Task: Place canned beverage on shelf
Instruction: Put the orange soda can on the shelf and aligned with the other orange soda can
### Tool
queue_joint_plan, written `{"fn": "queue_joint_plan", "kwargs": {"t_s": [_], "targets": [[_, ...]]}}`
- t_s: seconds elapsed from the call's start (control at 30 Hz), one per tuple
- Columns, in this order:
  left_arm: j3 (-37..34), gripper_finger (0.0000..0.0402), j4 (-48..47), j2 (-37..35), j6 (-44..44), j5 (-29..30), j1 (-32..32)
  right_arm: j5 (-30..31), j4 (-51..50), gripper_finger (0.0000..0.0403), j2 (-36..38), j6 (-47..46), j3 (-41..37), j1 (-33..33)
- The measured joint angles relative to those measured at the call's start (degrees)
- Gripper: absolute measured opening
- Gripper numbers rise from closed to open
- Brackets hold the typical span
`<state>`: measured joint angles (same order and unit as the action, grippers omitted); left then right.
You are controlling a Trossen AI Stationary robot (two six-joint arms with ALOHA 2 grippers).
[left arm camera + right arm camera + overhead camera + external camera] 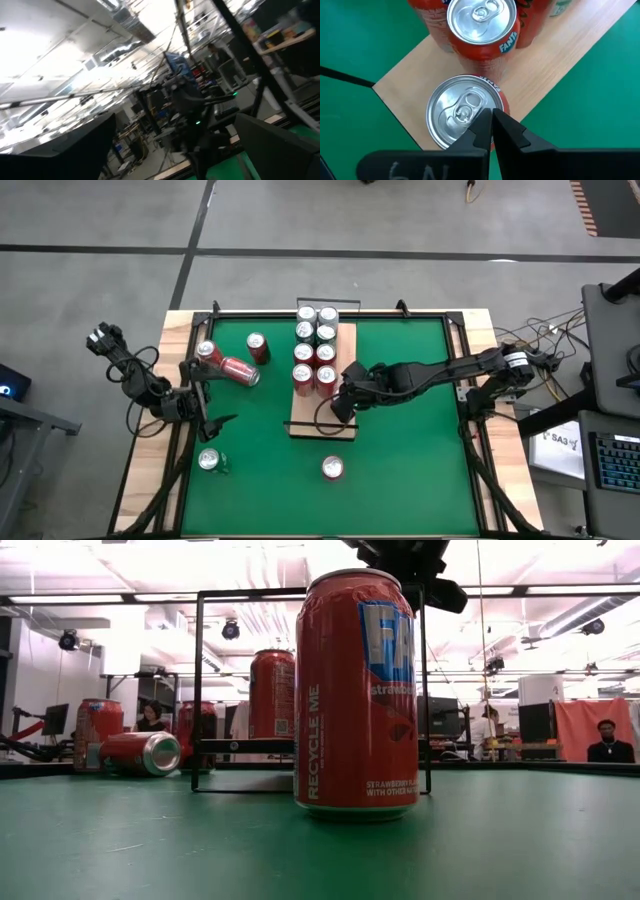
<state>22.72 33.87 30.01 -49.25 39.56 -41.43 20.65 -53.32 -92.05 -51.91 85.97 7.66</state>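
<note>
A green mat (400, 430) was spread over the table, and the shelf (323, 425) lay on it directly under the right gripper (491, 117). That gripper's jaws were pressed together with nothing held, poised just above the lid of a red can (462, 112) standing on the shelf; a second red can (480, 30) stood just beyond it. The left gripper (215, 422) waited at the mat's left edge, jaws spread fully and empty. A lone red can (332, 468) stood on the mat, below the shelf.
</note>
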Motion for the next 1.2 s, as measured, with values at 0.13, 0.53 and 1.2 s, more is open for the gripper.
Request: {"fn": "queue_joint_plan", "kwargs": {"t_s": [0.13,0.53,1.2], "targets": [[0.00,0.0393,0.06,1.12,0.21,-4.75,-0.01,0.13,0.11,0.0009,0.51,0.74,0.00,-0.05],[0.04,0.0349,4.15,4.77,0.09,-6.41,0.09,-1.62,-3.19,0.0009,0.77,13.11,6.21,-0.05],[0.04,0.0092,2.11,13.31,10.20,-15.71,19.58,-4.77,4.36,0.0009,-2.84,25.02,6.49,-0.44]]}}
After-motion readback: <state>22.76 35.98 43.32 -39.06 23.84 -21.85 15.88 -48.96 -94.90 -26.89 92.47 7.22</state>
